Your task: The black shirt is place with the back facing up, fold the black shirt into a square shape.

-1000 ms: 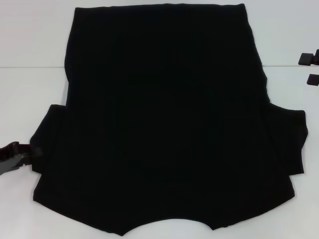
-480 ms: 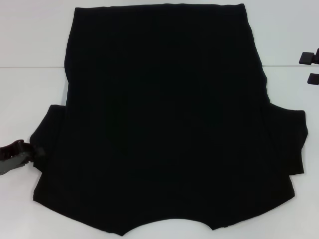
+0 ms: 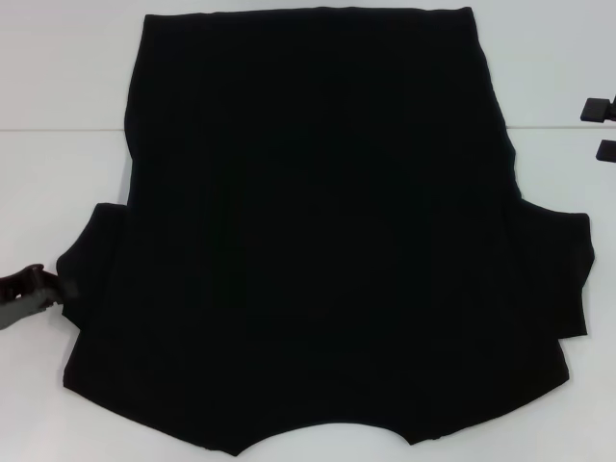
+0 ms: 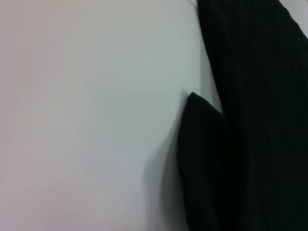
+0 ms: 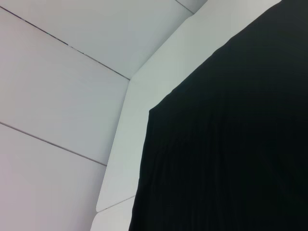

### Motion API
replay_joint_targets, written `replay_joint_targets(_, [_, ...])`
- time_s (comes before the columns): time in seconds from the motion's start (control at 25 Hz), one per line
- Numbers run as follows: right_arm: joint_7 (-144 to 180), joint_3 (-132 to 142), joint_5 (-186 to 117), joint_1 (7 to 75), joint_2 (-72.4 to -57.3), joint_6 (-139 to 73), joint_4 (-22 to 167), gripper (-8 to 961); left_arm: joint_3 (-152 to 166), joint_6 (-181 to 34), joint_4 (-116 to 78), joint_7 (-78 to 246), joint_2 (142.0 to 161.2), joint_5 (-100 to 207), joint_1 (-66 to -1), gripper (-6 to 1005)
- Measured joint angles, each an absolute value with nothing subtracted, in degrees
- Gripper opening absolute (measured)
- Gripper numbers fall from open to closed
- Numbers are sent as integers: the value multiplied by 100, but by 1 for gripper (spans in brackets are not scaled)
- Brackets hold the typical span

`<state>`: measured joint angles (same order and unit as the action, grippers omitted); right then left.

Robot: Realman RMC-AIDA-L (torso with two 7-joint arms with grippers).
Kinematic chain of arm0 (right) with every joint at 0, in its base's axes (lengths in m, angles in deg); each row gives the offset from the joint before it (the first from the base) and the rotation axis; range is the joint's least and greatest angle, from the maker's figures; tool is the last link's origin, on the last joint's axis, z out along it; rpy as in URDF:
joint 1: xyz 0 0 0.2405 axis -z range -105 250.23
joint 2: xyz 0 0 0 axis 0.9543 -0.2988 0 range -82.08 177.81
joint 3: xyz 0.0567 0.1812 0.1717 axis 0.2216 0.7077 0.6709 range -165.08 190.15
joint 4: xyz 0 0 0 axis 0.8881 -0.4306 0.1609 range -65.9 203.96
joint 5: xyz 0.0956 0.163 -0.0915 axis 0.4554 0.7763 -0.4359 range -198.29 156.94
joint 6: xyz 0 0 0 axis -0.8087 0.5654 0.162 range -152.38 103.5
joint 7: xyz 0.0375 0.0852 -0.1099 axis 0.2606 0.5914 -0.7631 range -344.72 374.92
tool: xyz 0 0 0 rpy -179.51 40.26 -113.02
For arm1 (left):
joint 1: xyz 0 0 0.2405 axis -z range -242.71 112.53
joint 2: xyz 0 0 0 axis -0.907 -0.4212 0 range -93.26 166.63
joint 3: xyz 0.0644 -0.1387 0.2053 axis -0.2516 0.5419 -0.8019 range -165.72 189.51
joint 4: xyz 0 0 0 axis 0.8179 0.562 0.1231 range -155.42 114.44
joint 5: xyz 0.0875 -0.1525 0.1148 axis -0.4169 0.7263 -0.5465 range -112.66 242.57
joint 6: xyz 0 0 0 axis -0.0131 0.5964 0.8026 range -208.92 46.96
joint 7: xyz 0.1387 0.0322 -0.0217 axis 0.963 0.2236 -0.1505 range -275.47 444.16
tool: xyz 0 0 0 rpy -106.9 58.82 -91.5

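Observation:
The black shirt [image 3: 318,241] lies spread flat on the white table [image 3: 58,173], plain side up, its collar toward me and its hem at the far edge. My left gripper [image 3: 38,289] sits at the table's left, right against the edge of the left sleeve [image 3: 89,260]. The left wrist view shows that sleeve [image 4: 202,163] and the shirt's side on the table. My right gripper [image 3: 603,128] is at the far right edge of the head view, well clear of the cloth, its two fingertips apart with nothing between them. A corner of the shirt [image 5: 231,144] fills the right wrist view.
The table is made of white panels with a seam [image 3: 58,131] running across it behind the sleeves. Bare table shows to the left and right of the shirt's body. A white wall [image 5: 57,72] with panel lines appears in the right wrist view.
My left gripper has slid a little up and toward the left edge of the view while staying at the sleeve. The right gripper has stayed where it was. The shirt has not moved, except for a slight shift at the left sleeve's edge.

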<state>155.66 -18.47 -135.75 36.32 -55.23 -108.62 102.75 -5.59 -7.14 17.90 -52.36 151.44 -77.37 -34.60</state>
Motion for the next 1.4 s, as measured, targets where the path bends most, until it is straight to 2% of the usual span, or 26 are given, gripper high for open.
replay_joint_targets(0.16, [15571,-1849,-13571,3632,-5523,-10863,10284,896,-558,-552,2003,-5276,15096,-7766,-3398,11])
replay_joint_targets(0.72, [15572,-1849,-13568,3649,-5510,-10867,10298,896,-525,-391,2820,-5786,14798,-8478,-3107,53])
replay_joint_targets(1.16, [15572,-1849,-13572,3650,-5505,-10864,10287,896,-756,-125,3141,-5786,14706,-8655,-2816,85])
replay_joint_targets(1.4, [15572,-1849,-13580,3642,-5505,-10861,10257,896,-1312,118,3174,-5843,14765,-8665,-2686,103])
